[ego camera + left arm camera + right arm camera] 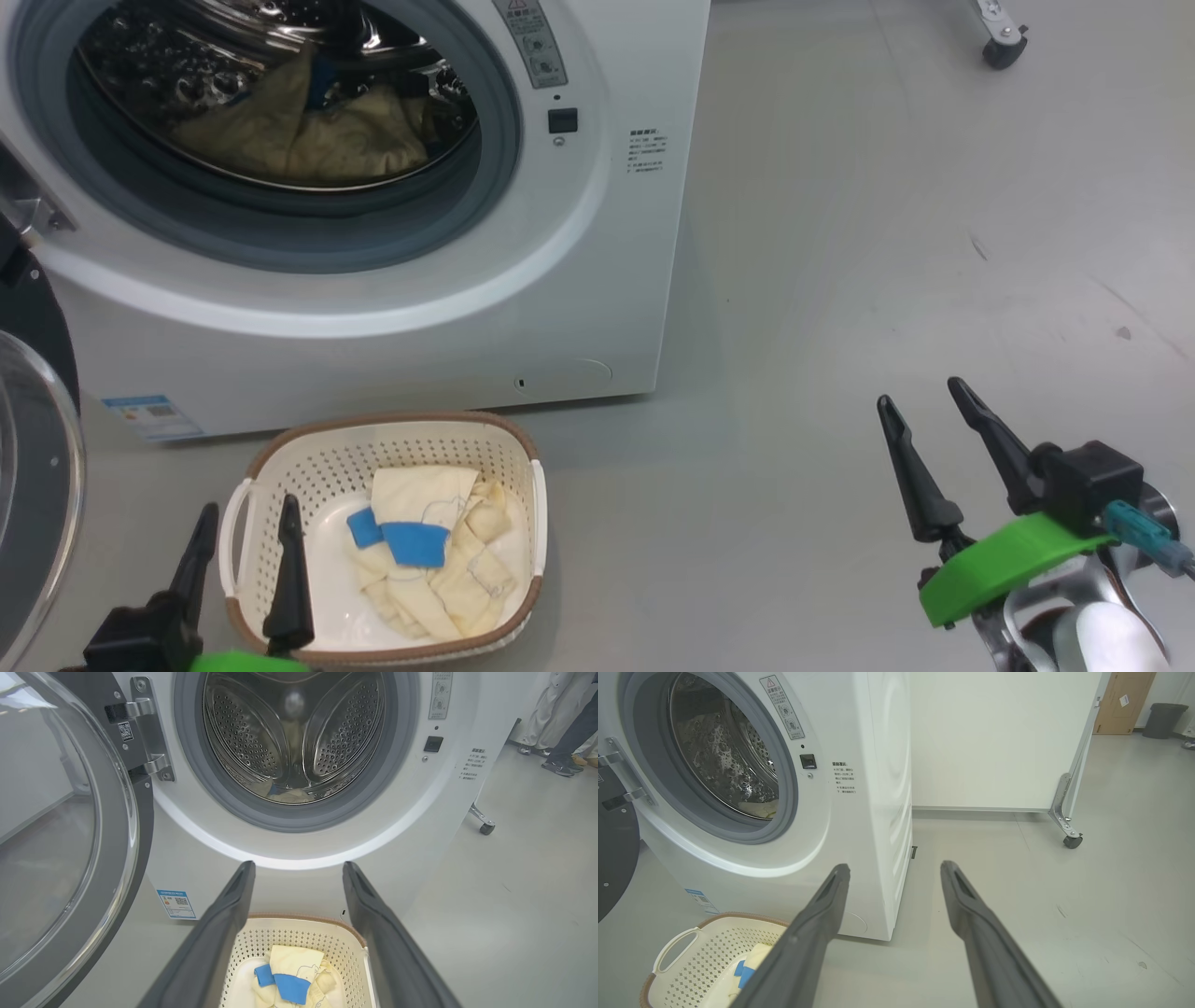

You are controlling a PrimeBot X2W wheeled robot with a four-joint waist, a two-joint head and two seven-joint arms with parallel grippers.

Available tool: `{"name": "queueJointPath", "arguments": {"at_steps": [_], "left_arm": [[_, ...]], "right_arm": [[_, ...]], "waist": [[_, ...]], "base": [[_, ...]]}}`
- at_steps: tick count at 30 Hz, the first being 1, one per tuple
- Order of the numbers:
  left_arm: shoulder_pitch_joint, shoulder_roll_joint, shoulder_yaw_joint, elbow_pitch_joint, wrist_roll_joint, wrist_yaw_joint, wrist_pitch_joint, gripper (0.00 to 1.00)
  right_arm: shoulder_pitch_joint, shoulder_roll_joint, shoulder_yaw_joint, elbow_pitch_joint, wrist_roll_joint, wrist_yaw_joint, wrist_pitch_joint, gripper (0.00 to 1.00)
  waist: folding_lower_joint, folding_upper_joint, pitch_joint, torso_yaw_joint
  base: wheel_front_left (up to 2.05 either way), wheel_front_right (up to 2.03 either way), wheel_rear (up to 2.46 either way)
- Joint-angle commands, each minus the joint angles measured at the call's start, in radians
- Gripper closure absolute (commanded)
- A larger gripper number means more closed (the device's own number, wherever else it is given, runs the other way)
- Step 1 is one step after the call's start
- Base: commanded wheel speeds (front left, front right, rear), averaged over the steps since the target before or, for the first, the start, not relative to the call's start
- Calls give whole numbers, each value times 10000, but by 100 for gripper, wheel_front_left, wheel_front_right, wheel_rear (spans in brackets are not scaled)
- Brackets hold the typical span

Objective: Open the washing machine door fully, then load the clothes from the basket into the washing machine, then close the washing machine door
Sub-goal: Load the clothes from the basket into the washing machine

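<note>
The white washing machine (pixel 560 280) stands with its round black door (pixel 60 835) swung wide open to the left. A yellowish garment (pixel 317 131) lies inside the steel drum (pixel 299 742). The cream basket (pixel 392 439) sits on the floor in front of the machine. It holds pale yellow clothes (pixel 439 551) with blue cuffs. My left gripper (pixel 248 504) is open, low at the basket's left end, with nothing between its fingers. My right gripper (pixel 919 392) is open and empty over bare floor, well to the right of the basket.
Grey floor spreads to the right of the machine. A white partition on a caster wheel (pixel 1071 840) stands behind it. In the left wrist view, people's legs and shoes (pixel 556 765) show at the far right. A dark bin (pixel 1162 718) stands by a door far back.
</note>
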Motion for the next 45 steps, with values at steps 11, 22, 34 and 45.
{"name": "queueJointPath", "arguments": {"at_steps": [11, 22, 34, 45], "left_arm": [[276, 162, 393, -718, 81, 1676, -44, 0], [368, 214, 389, -891, 73, 1825, 23, 0], [291, 239, 313, -895, 36, 1825, 118, 0], [-611, 105, -85, 64, -340, 1068, 560, 0]], "right_arm": [[336, -96, 135, -858, 64, -29, 319, 0], [453, -96, 128, -989, 95, -29, 383, 0], [440, -96, 141, -988, 121, -29, 381, 0], [281, -96, 251, -1063, 208, -29, 277, 0]], "waist": [[1, -1, -447, 164], [1, -1, -536, 204], [1, -1, -526, 170], [1, -1, 8, -30]], "base": [[0, 0, 0], [0, 0, 0], [0, 0, 0], [0, 0, 0]]}}
